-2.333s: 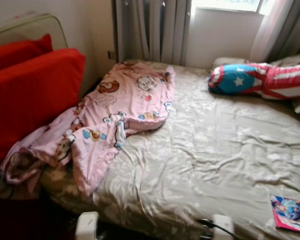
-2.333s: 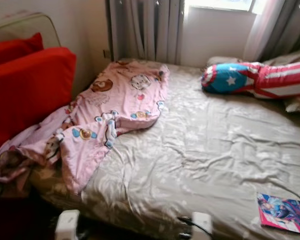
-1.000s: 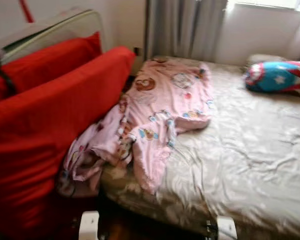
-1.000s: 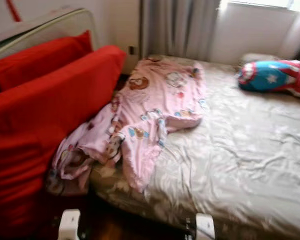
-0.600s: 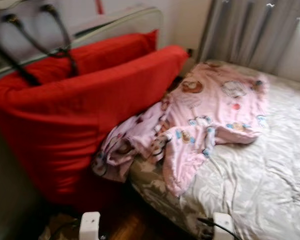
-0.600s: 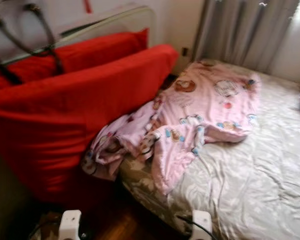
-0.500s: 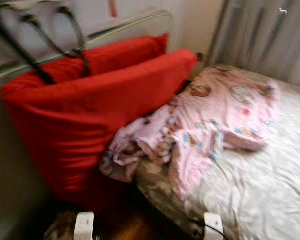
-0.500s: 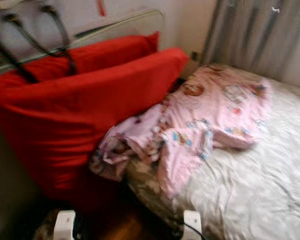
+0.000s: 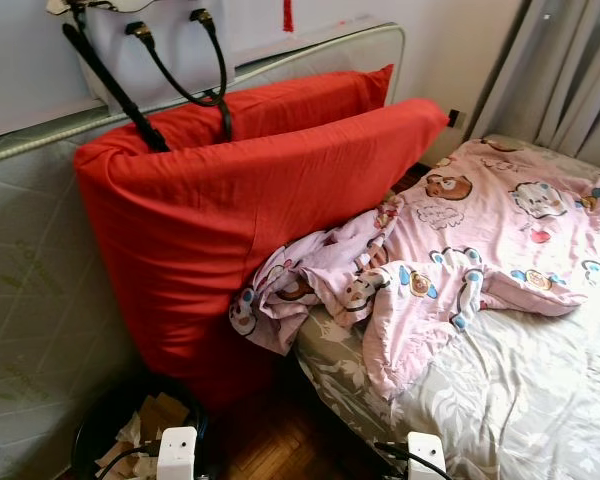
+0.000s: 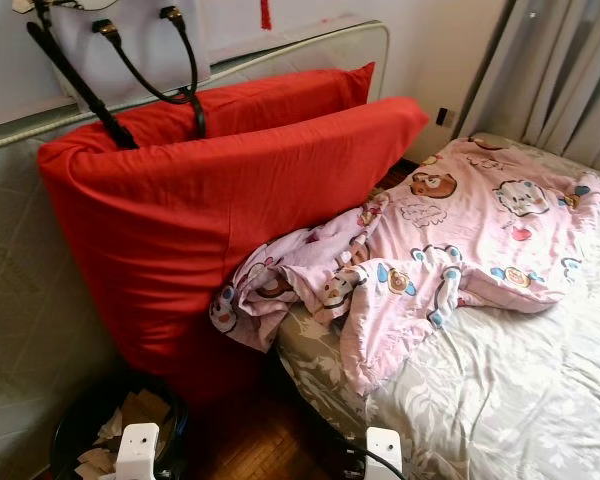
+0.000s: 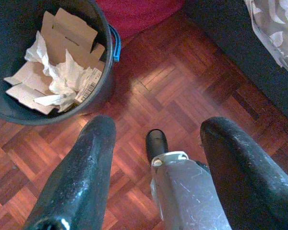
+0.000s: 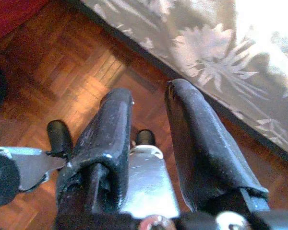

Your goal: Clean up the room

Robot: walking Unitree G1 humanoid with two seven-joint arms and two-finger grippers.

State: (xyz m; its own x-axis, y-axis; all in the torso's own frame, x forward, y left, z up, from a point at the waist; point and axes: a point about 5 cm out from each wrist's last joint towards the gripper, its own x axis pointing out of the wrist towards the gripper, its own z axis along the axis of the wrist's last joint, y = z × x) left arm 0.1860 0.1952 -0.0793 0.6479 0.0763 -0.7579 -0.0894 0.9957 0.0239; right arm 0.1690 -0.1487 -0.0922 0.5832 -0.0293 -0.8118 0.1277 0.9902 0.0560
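While both arms hang | left hand (image 11: 153,172) wide | right hand (image 12: 149,139) narrow | blanket (image 9: 460,250) cut off

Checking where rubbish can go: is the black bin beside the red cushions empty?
No, the black bin already holds crumpled paper and torn cardboard.

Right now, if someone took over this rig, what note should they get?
Left claw: open, empty, hanging low over the parquet floor near the black waste bin of paper scraps.
Right claw: a narrow gap between its fingers, empty, low beside the bed's floral grey sheet.
Crumpled pink cartoon-print blanket spills off the bed edge against the big red cushions.
Nothing tidied so far; the blanket needs straightening.
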